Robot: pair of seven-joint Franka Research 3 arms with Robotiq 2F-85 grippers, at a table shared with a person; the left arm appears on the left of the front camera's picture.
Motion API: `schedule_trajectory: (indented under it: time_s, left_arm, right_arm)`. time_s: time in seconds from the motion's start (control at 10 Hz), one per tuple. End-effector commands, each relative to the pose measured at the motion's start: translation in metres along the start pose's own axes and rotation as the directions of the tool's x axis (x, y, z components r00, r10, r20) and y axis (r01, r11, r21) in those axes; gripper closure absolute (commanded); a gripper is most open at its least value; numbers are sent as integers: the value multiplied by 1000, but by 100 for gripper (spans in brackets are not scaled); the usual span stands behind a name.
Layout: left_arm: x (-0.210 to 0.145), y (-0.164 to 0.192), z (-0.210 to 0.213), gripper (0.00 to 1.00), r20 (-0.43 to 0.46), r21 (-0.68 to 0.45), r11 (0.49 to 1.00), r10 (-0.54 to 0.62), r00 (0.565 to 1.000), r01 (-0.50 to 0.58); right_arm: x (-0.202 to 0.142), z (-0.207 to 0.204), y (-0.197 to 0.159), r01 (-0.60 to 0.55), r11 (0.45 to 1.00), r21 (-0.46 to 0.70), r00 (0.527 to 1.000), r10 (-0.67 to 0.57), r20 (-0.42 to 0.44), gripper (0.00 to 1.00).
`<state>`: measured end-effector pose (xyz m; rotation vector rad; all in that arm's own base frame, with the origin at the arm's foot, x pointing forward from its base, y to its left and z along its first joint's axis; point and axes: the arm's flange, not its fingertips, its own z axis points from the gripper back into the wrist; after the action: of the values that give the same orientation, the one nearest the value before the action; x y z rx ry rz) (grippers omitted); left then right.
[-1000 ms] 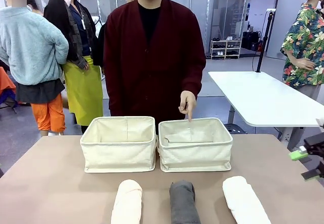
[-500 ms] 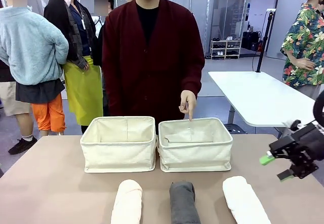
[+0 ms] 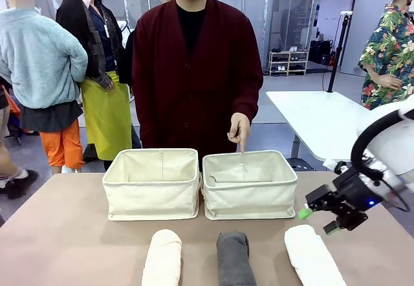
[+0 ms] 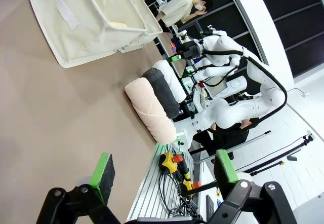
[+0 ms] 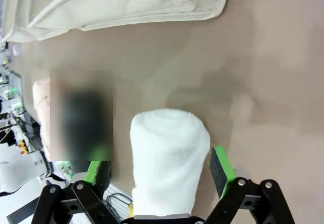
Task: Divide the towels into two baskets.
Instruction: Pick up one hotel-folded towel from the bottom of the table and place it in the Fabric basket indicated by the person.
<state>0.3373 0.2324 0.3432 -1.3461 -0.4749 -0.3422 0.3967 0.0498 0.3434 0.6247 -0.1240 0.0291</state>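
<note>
Saw right gripper [image 3: 317, 220] spread wide over far end of white towel [image 3: 314, 257], lower right of frame | saw left gripper [image 4: 164, 171] spread too, holding nothing | found baskets [image 3: 251, 198] mid-frame, beyond it | feared end-only pinch: could unroll roll, drag tail, snag rim.

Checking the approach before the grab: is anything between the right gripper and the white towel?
Nothing visible. The right gripper hangs open just above the far end of the white towel. In the right wrist view the roll lies between its spread fingers, with nothing on top of it.
</note>
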Motion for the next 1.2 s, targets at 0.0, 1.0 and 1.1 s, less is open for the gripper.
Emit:
schedule_trajectory:
  time_s: [0.0, 1.0, 1.1]
  left_arm:
    - [-4, -4, 2, 0, -2, 4, 1000, -4, 1000, 4]
    - [-4, -4, 2, 0, -2, 4, 1000, -4, 1000, 4]
    - [-4, -4, 2, 0, -2, 4, 1000, -4, 1000, 4]
  right_arm:
    - [-123, -43, -1, 7, 996, -86, 1000, -4, 28, 0]
    - [-141, -44, 7, -102, 986, -136, 995, 99, -28, 100]
    - [-140, -36, 15, -116, 983, -142, 993, 113, -28, 100]
